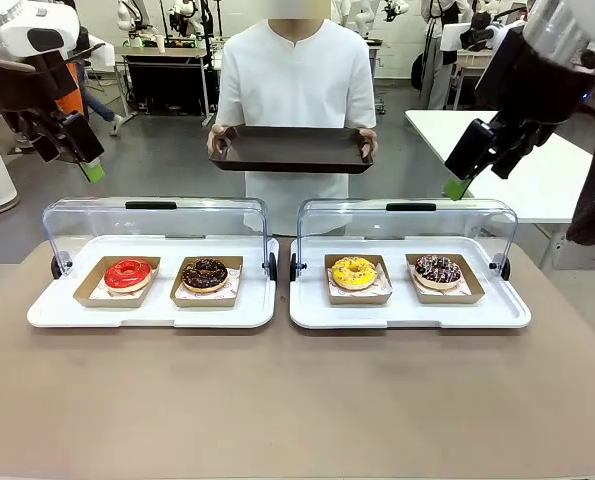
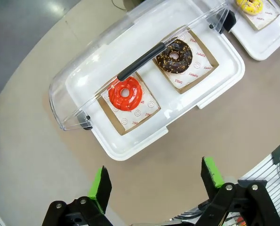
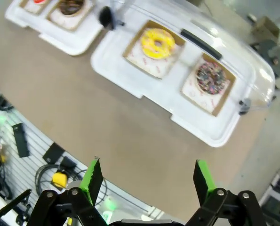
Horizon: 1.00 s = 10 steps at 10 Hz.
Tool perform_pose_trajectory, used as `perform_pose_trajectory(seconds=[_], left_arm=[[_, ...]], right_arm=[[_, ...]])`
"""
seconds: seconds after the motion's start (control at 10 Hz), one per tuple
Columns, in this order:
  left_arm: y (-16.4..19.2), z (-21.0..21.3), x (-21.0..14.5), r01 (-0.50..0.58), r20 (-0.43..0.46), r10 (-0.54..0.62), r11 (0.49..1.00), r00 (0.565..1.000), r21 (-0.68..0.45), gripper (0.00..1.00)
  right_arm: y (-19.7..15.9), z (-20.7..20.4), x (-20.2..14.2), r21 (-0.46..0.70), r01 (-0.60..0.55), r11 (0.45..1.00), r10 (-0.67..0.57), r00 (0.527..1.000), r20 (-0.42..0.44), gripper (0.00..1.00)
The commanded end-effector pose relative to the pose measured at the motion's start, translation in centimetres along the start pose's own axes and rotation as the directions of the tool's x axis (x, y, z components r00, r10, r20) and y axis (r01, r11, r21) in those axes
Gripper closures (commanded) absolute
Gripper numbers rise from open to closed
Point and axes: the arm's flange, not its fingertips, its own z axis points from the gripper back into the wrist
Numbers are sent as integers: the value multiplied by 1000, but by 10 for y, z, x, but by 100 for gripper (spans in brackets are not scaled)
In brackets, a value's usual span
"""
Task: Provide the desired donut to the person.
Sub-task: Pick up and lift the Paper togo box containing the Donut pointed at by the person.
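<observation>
— Green-padded, our left gripper (image 2: pixel 156 181) and right gripper (image 3: pixel 147 176) hung empty, fingers apart.
— The donuts (image 1: pixel 128 272) lay in display cases (image 1: pixel 157 312) near the tabletop's (image 1: pixel 297 400) far edge; we judged waiting for the person's (image 1: pixel 297 80) pick wisest.

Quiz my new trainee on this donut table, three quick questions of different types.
1. True or false: the left claw and the right claw are both open and empty.
2. Which shares the right-hand white plastic tray with the yellow iced donut? A) pink donut B) dark sprinkled donut C) plain bagel
3. Fill in: the person in the white shirt holds a dark rectangular ____.
Key: 1 true; 2 B; 3 tray, the dark rectangular tray.
</observation>
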Motion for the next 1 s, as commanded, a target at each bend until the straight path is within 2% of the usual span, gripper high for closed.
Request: perform_pose_trajectory(seconds=[0.0, 0.2, 0.4, 0.5, 0.7, 0.8, 0.9], left_arm=[[22, 13, -9, 84, 113, -62, 976, 992, -199, 0], [53, 17, -16, 261, 288, -153, 886, 945, -383, 0], [80, 7, -18, 405, 434, -183, 763, 882, -503, 0], [95, -2, -23, 488, 517, -200, 706, 832, -513, 0], [114, -23, -29, 551, 613, -174, 666, 771, -504, 0], [125, -31, -36, 554, 643, -146, 669, 751, -495, 0], [134, -37, -46, 524, 645, -123, 705, 754, -477, 0]], right_arm=[[-45, 19, -25, 335, -179, 925, 140, 980, 139, 0], [-92, 34, -45, 532, -371, 761, 252, 925, 283, 0], [-136, 35, -57, 595, -502, 627, 304, 862, 407, 0], [-161, 33, -63, 608, -534, 588, 263, 837, 481, 0], [-203, 23, -70, 609, -546, 575, 200, 816, 543, 0], [-223, 17, -76, 614, -531, 584, 141, 811, 568, 0], [-243, 10, -84, 615, -490, 618, 74, 815, 575, 0]])
